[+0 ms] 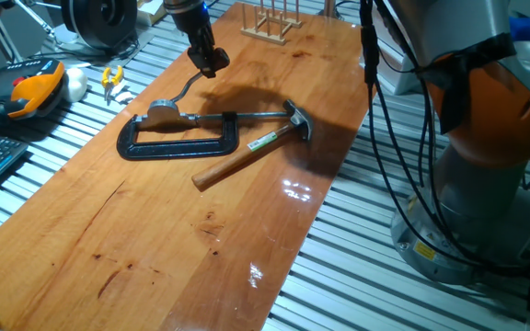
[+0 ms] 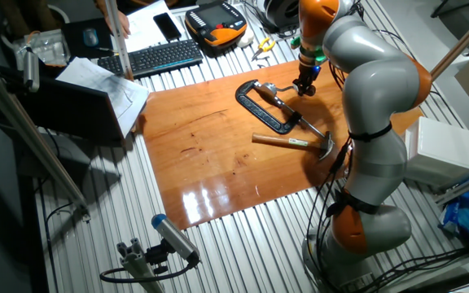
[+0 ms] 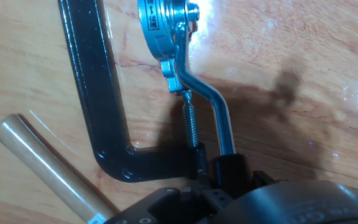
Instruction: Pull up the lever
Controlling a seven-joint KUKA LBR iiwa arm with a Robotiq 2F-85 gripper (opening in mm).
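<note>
Gripper [image 1: 209,61] is closed on the lever [image 1: 186,88] at its far end; knob hidden. Lever rises from its grey base [image 1: 163,112], which sits at the black clamp [image 1: 178,138], w/ clamp screw beside it. Hammer [image 1: 251,147] lies across clamp's other end. Base has small print, unreadable. Wooden rack [image 1: 274,22] at table's [image 1: 155,239] far end.

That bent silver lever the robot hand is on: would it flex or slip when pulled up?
The lever looks like solid polished metal, so probably stiff, though perhaps slippery. It likely swings on its round base rather than lifting free. The gripper meets its end and grips it.
</note>
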